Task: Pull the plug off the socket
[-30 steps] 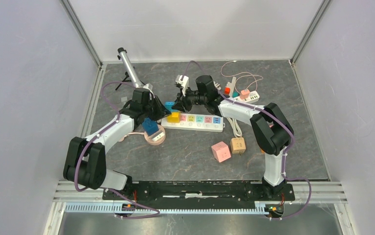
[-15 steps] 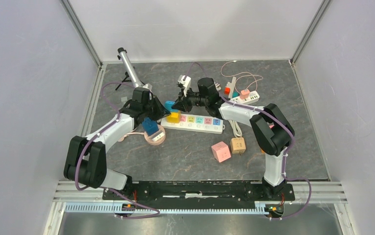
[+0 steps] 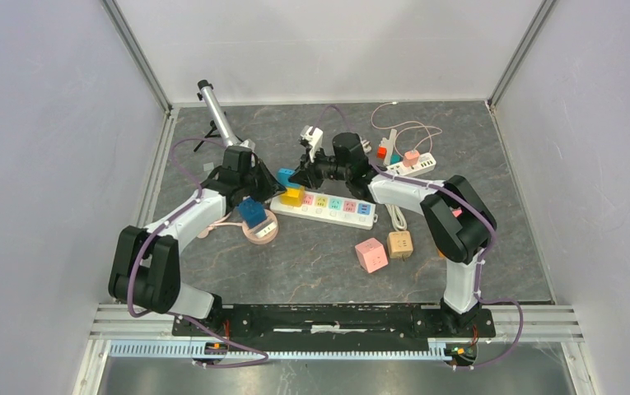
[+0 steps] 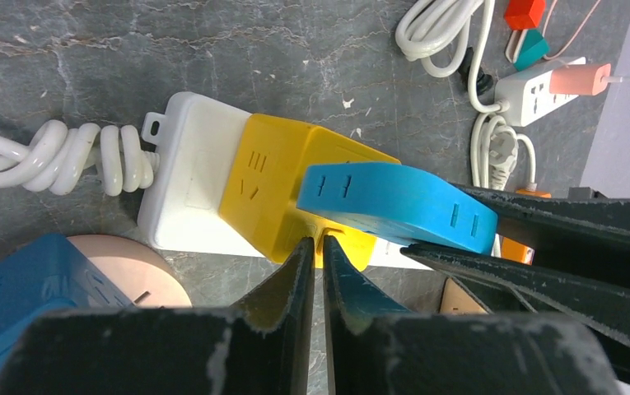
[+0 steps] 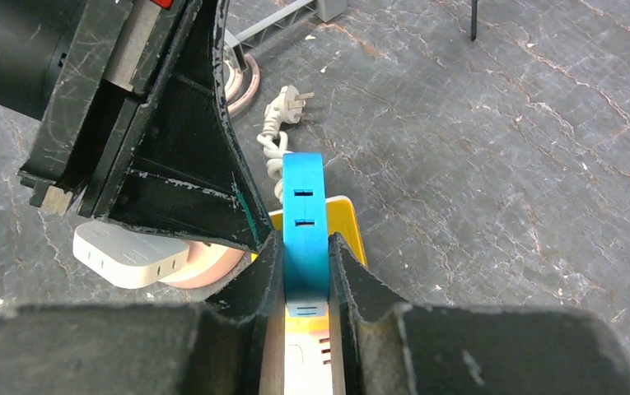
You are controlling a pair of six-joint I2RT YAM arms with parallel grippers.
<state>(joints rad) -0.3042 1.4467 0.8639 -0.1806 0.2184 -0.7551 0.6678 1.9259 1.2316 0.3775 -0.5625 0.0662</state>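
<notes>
My left gripper (image 4: 315,247): jaws shut together, nothing between, tips against yellow block (image 4: 274,185) on strip (image 4: 188,177). Top view hides this. Blue plug (image 5: 305,206) sits tilted over block; prongs unseen. My right gripper (image 5: 305,259) clamps plug, plain in its own wrist view. There, left gripper crowds plug's 9 o'clock side. Pink disc (image 3: 266,232) at plug's 7 o'clock.

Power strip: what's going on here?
The right gripper is shut on the blue plug, which sits over the yellow adapter at the end of the white strip. The left gripper is shut on nothing, with its tips down at the adapter, seemingly bracing it. I can't tell whether the plug has come free.
</notes>
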